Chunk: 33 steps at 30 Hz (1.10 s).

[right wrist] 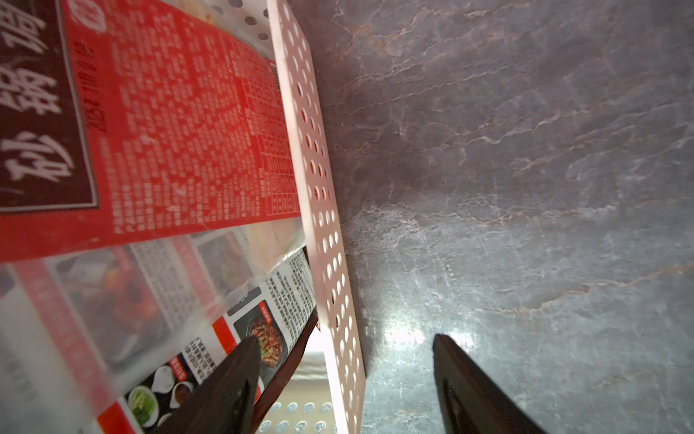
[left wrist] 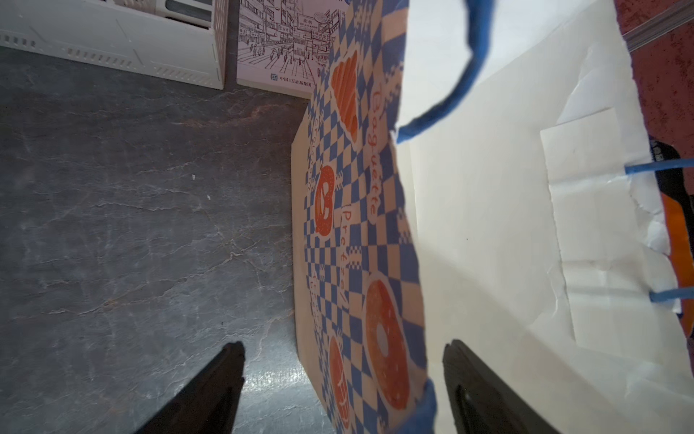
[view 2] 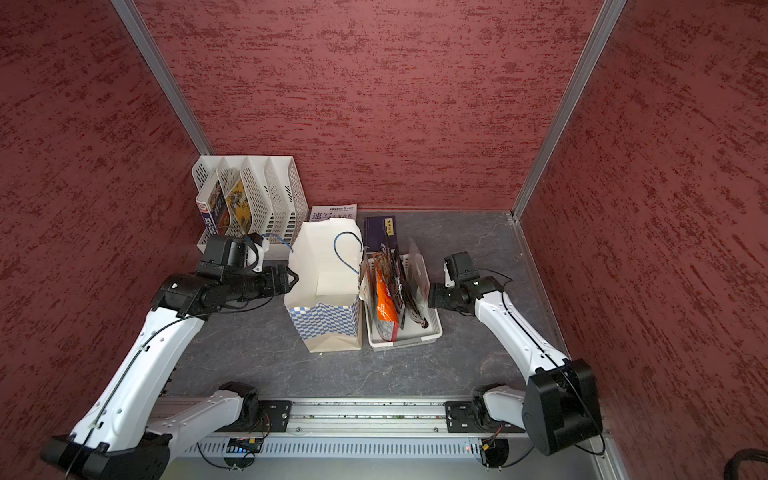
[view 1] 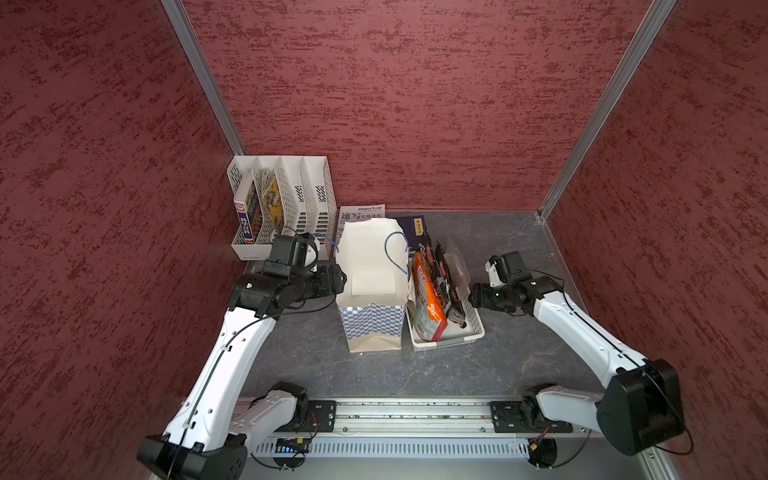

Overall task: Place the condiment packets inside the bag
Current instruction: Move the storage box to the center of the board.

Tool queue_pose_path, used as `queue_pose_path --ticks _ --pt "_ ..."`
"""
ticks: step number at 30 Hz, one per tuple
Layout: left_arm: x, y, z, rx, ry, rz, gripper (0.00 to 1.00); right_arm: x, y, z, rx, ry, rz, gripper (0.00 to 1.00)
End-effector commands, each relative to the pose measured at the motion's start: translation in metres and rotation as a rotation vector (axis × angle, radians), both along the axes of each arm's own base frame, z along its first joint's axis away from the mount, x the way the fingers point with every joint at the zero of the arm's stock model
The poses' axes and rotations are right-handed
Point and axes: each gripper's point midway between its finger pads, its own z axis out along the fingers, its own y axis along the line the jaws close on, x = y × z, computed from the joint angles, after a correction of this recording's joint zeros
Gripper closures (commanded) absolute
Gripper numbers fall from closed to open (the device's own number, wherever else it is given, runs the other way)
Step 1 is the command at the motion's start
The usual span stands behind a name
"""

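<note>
The condiment packets (view 1: 430,299) stand on edge in a white basket (view 1: 451,341) beside the open bag (view 1: 372,322), none seen inside it yet. The right jaws gape astride the basket's wall, with the nearest packet beside the inner one. The left jaws gape astride the bag's rim. I'd say the right should pinch the packet alone, not the wall, while the left steadies the bag.

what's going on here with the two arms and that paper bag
Two robot arms are setting up to move condiment packets into the bag. The left claw is open astride the bag's side wall at the rim, one finger inside and one outside. The right claw is open astride the wall of the white basket, where the packets stand on edge. No packet is gripped yet, and none shows in the bag.
</note>
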Motion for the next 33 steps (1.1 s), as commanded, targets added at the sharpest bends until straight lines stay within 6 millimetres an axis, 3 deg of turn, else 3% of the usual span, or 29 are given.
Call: queue_pose_path --ticks 1,6,17,23,28,33 --pt "0.026 -0.013 0.018 -0.132 -0.09 -0.004 0.26 0.01 0.005 0.007 -0.012 -0.033 0.007 0.27" --pt "0.04 -0.016 0.025 -0.156 -0.103 -0.012 0.41 0.012 0.012 0.004 -0.021 -0.021 0.028 0.3" --pt "0.041 -0.008 0.008 -0.076 -0.051 -0.011 0.62 0.029 0.019 -0.016 -0.071 0.011 0.04 0.43" --pt "0.04 -0.008 0.01 -0.073 -0.055 -0.017 0.76 0.036 0.017 -0.023 -0.111 0.033 0.047 0.58" --pt "0.037 -0.005 0.017 -0.069 -0.076 -0.012 0.98 0.035 0.008 -0.03 -0.162 0.047 0.039 0.71" --pt "0.031 -0.003 0.025 -0.074 -0.095 -0.006 1.0 0.037 -0.013 -0.031 -0.224 0.049 -0.003 0.9"
